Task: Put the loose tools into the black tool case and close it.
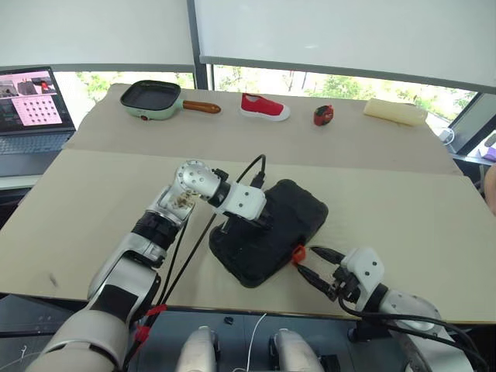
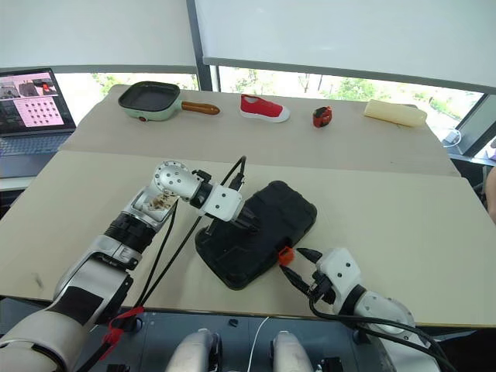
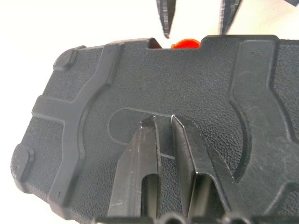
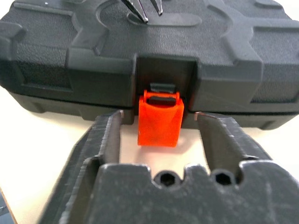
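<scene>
At the near edge of the table (image 1: 403,225), my right gripper (image 1: 308,263) sits level with the front of the black tool case (image 1: 271,232), its two fingers spread apart on either side of the small orange latch (image 4: 159,118). The latch hangs down from its notch in the case's front edge, between my fingers and not pinched by them — from the right wrist view there is clear table showing on both sides of it.

The case itself lies shut, lid down on its base, set at a slant near the front of the table, with the latch end turned toward my right arm. No loose tools lie on the table around it.

On top of the lid rests my left gripper (image 1: 226,226), reaching in from the left with its fingers (image 3: 140,158) drawn close together, a narrow slit between them — their tips press on the textured shell, near the curved moulded ridge in the middle of the lid. Nothing is held in them.

Farther back, beyond a seam in the tan covering, a row of things stands along the far edge: a green pan (image 1: 152,99) with a wooden handle on the left, then a red shoe (image 1: 263,107), a red-and-black tape measure (image 1: 323,115), and a pale yellow block (image 1: 395,111) on the right. A laptop (image 1: 32,108) stands open off the table's far left corner.
</scene>
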Action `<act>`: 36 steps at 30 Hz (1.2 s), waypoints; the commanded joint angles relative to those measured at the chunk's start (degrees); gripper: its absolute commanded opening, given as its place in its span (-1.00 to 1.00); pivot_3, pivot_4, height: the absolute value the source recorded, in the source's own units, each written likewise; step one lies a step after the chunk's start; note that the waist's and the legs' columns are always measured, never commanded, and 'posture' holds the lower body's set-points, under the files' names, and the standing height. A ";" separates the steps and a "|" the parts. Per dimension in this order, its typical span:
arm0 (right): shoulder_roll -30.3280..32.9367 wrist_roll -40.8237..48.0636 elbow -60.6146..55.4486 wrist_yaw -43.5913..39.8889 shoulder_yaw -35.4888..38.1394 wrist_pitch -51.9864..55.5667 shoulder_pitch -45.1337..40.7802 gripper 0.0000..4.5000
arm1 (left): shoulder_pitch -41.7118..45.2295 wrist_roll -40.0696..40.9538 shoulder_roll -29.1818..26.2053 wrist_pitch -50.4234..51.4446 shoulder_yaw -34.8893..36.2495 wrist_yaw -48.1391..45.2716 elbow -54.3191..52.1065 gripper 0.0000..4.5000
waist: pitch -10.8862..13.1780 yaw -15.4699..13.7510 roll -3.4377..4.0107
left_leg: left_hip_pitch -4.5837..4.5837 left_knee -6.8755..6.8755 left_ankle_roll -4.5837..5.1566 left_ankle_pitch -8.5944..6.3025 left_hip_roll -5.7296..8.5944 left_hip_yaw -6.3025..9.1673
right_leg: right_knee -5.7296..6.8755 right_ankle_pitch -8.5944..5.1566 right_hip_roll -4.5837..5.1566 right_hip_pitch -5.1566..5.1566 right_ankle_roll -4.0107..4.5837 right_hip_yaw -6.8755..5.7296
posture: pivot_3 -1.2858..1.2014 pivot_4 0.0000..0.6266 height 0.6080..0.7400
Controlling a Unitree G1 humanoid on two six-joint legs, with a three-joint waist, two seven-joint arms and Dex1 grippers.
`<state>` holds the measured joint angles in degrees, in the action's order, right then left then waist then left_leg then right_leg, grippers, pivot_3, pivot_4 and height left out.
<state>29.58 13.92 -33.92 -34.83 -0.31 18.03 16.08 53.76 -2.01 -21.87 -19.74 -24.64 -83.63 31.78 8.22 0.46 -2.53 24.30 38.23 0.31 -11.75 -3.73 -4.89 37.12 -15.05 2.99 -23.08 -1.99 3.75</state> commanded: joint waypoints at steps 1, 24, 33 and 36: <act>1.71 1.52 -2.71 -0.59 2.68 0.64 0.61 -0.06 | -1.30 -3.36 0.00 0.44 -3.16 -0.86 2.38 -0.73 | 0.00 -0.04 0.00 | 0.00 0.00 0.00 0.00 0.00 0.00 | 0.00 0.00 0.00 0.00 0.00 0.00 | 0.03 -0.52 1.00; 4.03 -4.63 5.29 -1.32 -4.72 1.76 -3.24 -0.97 | -1.80 -3.50 0.48 0.90 -3.44 -0.31 1.36 -0.73 | -0.01 -0.26 0.00 | -0.01 0.00 0.00 0.00 0.01 0.00 | -0.01 0.00 0.00 0.01 0.00 0.00 | 0.03 -0.52 1.00; -0.27 -4.32 4.72 0.38 -6.57 2.97 -10.44 -0.97 | -2.08 -3.58 0.84 1.02 -3.72 -0.30 0.90 -0.73 | -0.04 -0.23 -0.04 | 0.01 0.00 0.00 0.00 0.00 0.00 | -0.01 0.01 -0.01 -0.01 0.00 -0.01 | 0.03 -0.52 1.00; -1.31 -2.49 2.04 0.65 -4.28 3.27 -11.46 -0.97 | -2.17 -3.61 0.91 0.97 -3.78 -0.24 0.88 -0.73 | -0.03 0.17 -0.03 | 0.01 0.00 0.00 0.01 -0.01 -0.01 | -0.01 0.03 -0.02 -0.03 -0.02 0.00 | 0.03 -0.52 1.00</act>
<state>29.36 8.36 -26.39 -35.49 -8.18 22.69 7.45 53.56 -2.24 -21.01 -19.61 -24.81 -82.92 31.32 8.18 0.63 -2.56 24.30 38.24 0.31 -11.74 -3.74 -4.90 37.13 -15.02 2.97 -23.12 -2.00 3.76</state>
